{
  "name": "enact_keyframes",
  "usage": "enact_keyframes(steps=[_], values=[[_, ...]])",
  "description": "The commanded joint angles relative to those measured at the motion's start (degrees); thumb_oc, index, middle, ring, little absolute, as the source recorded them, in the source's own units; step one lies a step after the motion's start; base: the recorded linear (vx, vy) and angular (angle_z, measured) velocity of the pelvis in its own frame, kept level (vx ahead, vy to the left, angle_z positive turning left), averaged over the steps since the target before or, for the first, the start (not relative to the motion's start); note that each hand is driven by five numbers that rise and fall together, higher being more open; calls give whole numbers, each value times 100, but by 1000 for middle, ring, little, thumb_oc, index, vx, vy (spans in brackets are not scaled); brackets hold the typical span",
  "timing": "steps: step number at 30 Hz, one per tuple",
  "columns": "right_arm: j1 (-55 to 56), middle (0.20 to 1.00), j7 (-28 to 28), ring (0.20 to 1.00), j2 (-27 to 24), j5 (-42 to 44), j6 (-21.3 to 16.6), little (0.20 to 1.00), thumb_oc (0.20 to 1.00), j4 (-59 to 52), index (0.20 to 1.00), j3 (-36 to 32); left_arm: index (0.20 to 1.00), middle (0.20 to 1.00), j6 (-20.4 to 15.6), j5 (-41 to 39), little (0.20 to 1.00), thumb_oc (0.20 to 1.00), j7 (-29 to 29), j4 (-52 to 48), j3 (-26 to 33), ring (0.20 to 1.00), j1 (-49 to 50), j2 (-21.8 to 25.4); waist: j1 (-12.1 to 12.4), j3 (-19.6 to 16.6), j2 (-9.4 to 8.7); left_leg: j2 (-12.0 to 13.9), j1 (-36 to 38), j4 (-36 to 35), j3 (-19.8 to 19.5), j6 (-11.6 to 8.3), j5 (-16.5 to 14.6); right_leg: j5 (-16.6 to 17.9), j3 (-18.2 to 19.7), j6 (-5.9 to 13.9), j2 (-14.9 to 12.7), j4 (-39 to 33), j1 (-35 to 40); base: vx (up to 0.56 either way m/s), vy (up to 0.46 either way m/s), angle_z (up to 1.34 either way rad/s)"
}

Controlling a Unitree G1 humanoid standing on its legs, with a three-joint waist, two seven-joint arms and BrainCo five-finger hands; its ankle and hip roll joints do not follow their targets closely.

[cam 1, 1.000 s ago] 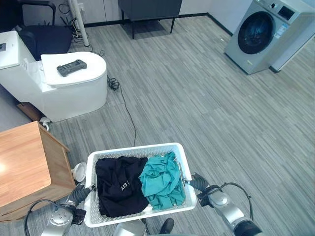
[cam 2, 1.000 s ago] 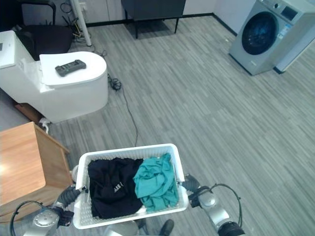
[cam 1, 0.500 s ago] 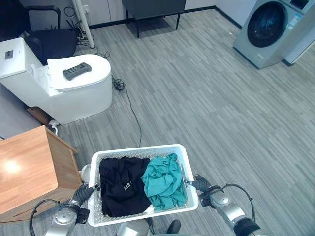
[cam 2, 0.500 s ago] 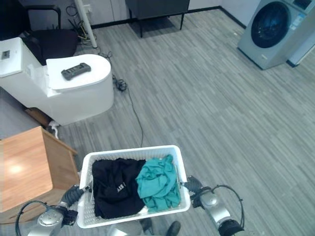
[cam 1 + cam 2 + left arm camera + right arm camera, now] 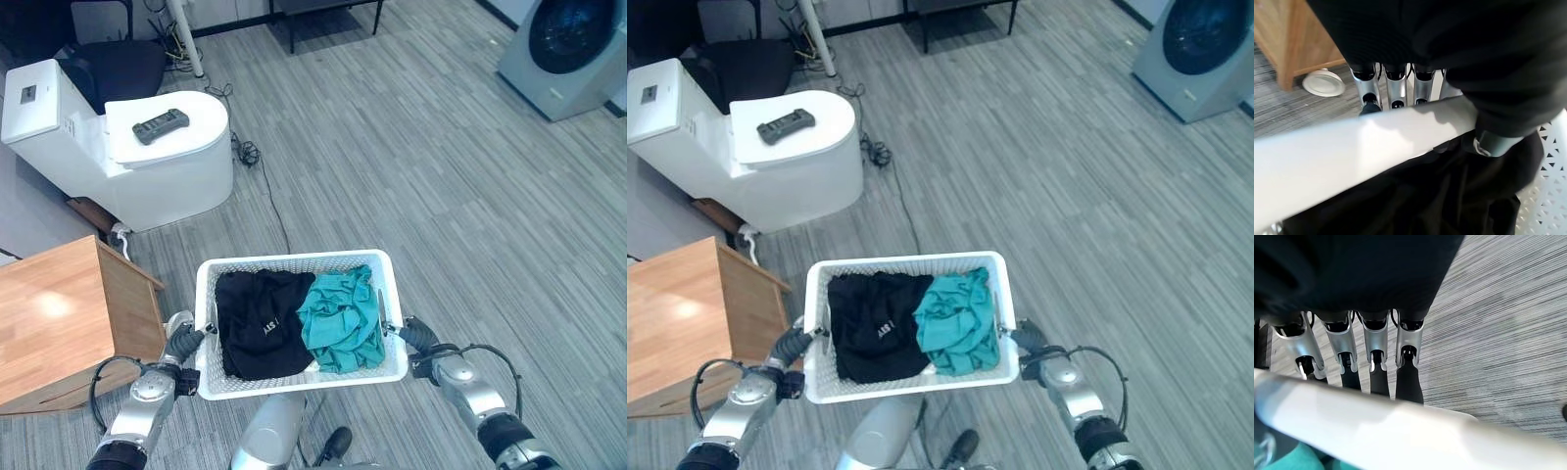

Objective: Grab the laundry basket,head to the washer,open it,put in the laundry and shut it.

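Observation:
The white laundry basket (image 5: 294,260) hangs in front of me above the floor, with a black garment (image 5: 257,325) and a teal garment (image 5: 343,317) inside. My left hand (image 5: 182,345) grips its left rim; in the left wrist view the fingers (image 5: 1396,91) curl under the rim (image 5: 1342,147) and the thumb (image 5: 1489,143) lies over it. My right hand (image 5: 419,338) grips the right rim, its fingers (image 5: 1376,348) hooked under the white edge (image 5: 1381,431). The grey washer (image 5: 573,44), door shut, stands far off at the upper right.
A white toilet-shaped unit (image 5: 147,162) with a dark controller (image 5: 160,124) on its lid stands to the left. A wooden cabinet (image 5: 69,323) is close by my left hand. A black chair (image 5: 113,64) and a floor cable (image 5: 265,186) lie beyond. Grey plank floor (image 5: 441,196) stretches toward the washer.
The camera has moved: the washer has slid toward the upper right corner, and the cabinet and white unit sit slightly higher in view. Both hands keep their hold on the basket.

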Motion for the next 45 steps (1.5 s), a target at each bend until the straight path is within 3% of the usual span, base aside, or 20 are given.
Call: enact_keyframes(steps=[1, 3, 4, 8, 14, 22, 24, 28, 30, 32, 34, 35, 36, 37, 38, 39, 41, 42, 43, 45], values=[[69, 200, 502, 200, 136, 547, -292, 200, 200, -538, 200, -98, 200, 200, -463, -714, 200, 200, -20, -241, 829, 200, 117, 305, 298, -517, -264, -355, 334, -528, -251, 729, 1149, -307, 280, 554, 228, 139, 463, 252, 114, -96], [89, 200, 515, 200, 194, 517, -295, 200, 200, -509, 200, -63, 200, 200, -444, -689, 200, 200, -26, -224, 872, 200, 160, 348, 330, -559, -299, -312, 402, -567, -378, 706, 1239, -312, 339, 546, 242, 190, 471, 169, 87, -127], [144, 200, 546, 200, 416, 548, -255, 200, 200, -463, 200, 17, 200, 200, -426, -725, 200, 200, -57, -225, 1023, 200, 371, 482, 434, -618, -470, -343, 600, -460, -706, 778, 1200, -381, 449, 560, 196, 301, 534, 188, 98, -90], [271, 200, 584, 200, 504, 673, -205, 200, 200, -525, 200, 54, 200, 200, -445, -785, 200, 200, -62, -265, 1095, 200, 433, 627, 525, -667, -631, -481, 560, -226, -889, 848, 1011, -369, 479, 634, 108, 317, 498, 118, 102, -25], [316, 200, 618, 200, 534, 728, -152, 200, 200, -561, 200, 154, 200, 200, -462, -815, 200, 200, -52, -293, 1116, 200, 484, 687, 602, -697, -746, -520, 449, -39, -933, 951, 789, -259, 633, 734, 14, 238, 365, 35, 68, 5], [423, 200, 642, 200, 424, 687, -142, 200, 200, -744, 200, 180, 200, 200, -497, -835, 200, 200, 6, -381, 1039, 200, 428, 691, 471, -626, -851, -571, 194, 203, -1044, 935, 644, -79, 737, 779, 61, -18, 137, -3, 19, -5], [432, 200, 625, 200, 385, 664, -151, 200, 200, -763, 200, 149, 200, 200, -505, -803, 200, 200, 21, -407, 1041, 200, 409, 718, 459, -582, -904, -645, 56, 584, -1000, 938, 448, -66, 752, 819, 28, -18, 116, 25, 57, 6], [587, 200, 534, 200, 395, 620, -161, 200, 200, -800, 200, -177, 200, 200, -484, -664, 200, 200, 33, -447, 1179, 200, 507, 836, 526, -561, -1055, -680, 268, 1259, -833, 1107, -302, -53, 793, 1007, -223, 446, 283, 151, 205, -11], [637, 200, 491, 200, 452, 592, -164, 200, 200, -786, 200, -314, 200, 200, -458, -561, 200, 200, 24, -450, 1223, 200, 543, 893, 508, -590, -1076, -711, 502, 1330, -817, 1186, -480, 230, 799, 1143, -396, 853, 288, 121, 270, -23], [672, 200, 482, 200, 466, 547, -169, 200, 200, -736, 200, -370, 200, 200, -450, -534, 200, 200, 12, -460, 1219, 200, 555, 890, 484, -634, -1072, -773, 601, 1350, -838, 1248, -519, 452, 790, 1217, -505, 1128, 256, 106, 309, -8], [770, 200, 462, 200, 593, 498, -140, 200, 200, -715, 200, -472, 200, 200, -419, -412, 200, 200, 10, -397, 1182, 200, 575, 883, 293, -716, -875, -867, 1088, 1227, -911, 1468, -544, 1603, 961, 1279, -841, 2754, -262, 123, 466, -5], [769, 200, 462, 200, 589, 498, -140, 200, 200, -715, 200, -475, 200, 200, -420, -412, 200, 200, 11, -395, 1179, 200, 571, 879, 292, -729, -869, -859, 1076, 1207, -914, 1467, -516, 1622, 964, 1282, -835, 2749, -283, 72, 481, 6], [847, 200, 509, 200, 608, 444, -96, 200, 200, -720, 200, -451, 200, 200, -372, -397, 200, 200, -28, -391, 1136, 200, 584, 830, 89, -720, -484, -774, 1432, 1046, -1026, 1606, -462, 2072, 969, 1265, -870, 3947, -811, 32, 303, 16], [850, 200, 509, 200, 594, 444, -93, 200, 200, -725, 200, -448, 200, 200, -373, -395, 200, 200, -27, -391, 1138, 200, 586, 816, 80, -718, -479, -784, 1427, 1036, -1028, 1603, -448, 2057, 974, 1269, -885, 4000, -843, 89, 491, 35], [836, 200, 539, 200, 502, 409, -101, 200, 200, -737, 200, -473, 200, 200, -375, -365, 200, 200, -52, -354, 1042, 200, 544, 769, -169, -638, -228, -667, 1743, 868, -1151, 1660, -356, 1717, 1079, 1247, -601, 4651, -1508, 91, 248, 32], [787, 200, 558, 200, 481, 383, -111, 200, 200, -762, 200, -458, 200, 200, -385, -348, 200, 200, -33, -334, 1023, 200, 512, 746, -260, -623, -176, -647, 1879, 809, -1221, 1674, -319, 1466, 1072, 1232, -443, 4568, -1915, 98, 248, 21], [751, 200, 589, 200, 474, 395, -122, 200, 200, -782, 200, -431, 200, 200, -390, -349, 200, 200, -37, -350, 1035, 200, 503, 713, -321, -623, -164, -633, 2013, 755, -1249, 1663, -282, 1382, 853, 1220, -515, 4277, -2184, 178, 78, 25], [703, 200, 619, 200, 518, 448, -134, 200, 200, -790, 200, -361, 200, 200, -407, -374, 200, 200, -90, -334, 1065, 200, 511, 717, -360, -598, -236, -659, 2226, 772, -1186, 1609, -408, 1448, 429, 1239, -945, 3125, -2234, 251, 48, 28], [704, 200, 618, 200, 522, 449, -135, 200, 200, -788, 200, -355, 200, 200, -410, -376, 200, 200, -93, -332, 1070, 200, 516, 721, -390, -582, -199, -623, 2273, 766, -1224, 1605, -425, 1470, 375, 1234, -908, 3041, -2138, 305, -90, 17], [694, 200, 572, 200, 558, 504, -165, 200, 200, -730, 200, -252, 200, 200, -385, -328, 200, 200, -145, -175, 1030, 200, 534, 893, -350, -445, -284, -610, 2434, 1206, -1461, 1448, -759, 1362, 478, 1230, -909, 1090, -1924, 325, -222, 5]])
